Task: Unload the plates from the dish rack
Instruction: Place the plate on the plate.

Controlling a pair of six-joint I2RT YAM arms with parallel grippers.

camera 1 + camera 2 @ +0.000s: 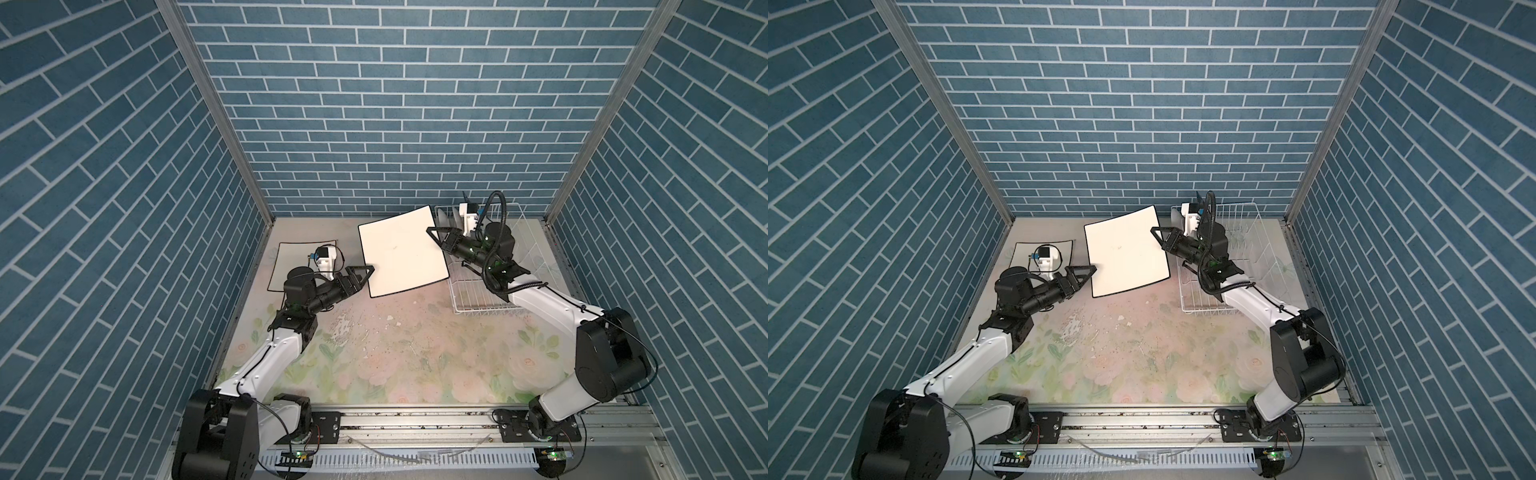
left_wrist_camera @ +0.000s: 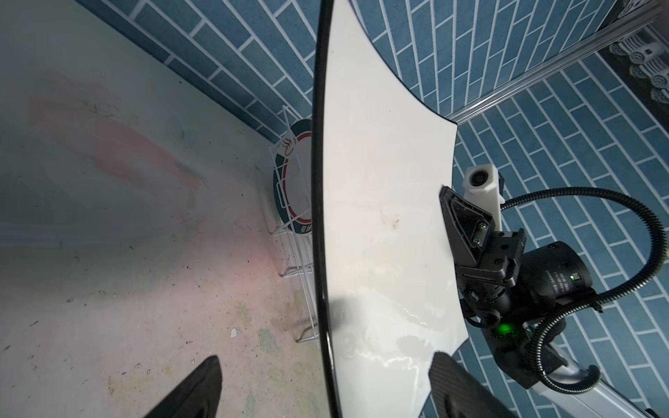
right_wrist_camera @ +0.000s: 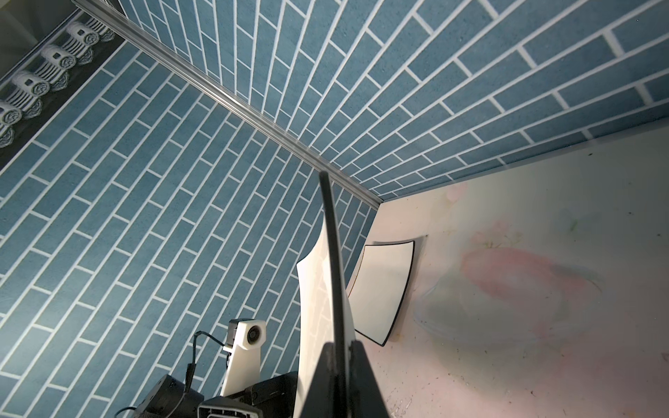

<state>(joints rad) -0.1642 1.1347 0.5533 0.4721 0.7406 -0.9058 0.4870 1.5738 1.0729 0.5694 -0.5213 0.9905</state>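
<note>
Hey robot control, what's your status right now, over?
Right jaws shut on square white black-rimmed plate, held aloft. Left jaws open, straddling its opposite edge. White wire dish rack holds round plates. Nothing seen blocking.

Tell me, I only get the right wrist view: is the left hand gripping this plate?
Observer: No. The left hand is open, a finger on each side of the plate's rim.
Operator: Anything left in the rack?
Observer: Yes, at least one round plate stands in it, at its far end.
Operator: Where is the rack?
Observer: Under the right arm, near the table's back right corner.
</note>
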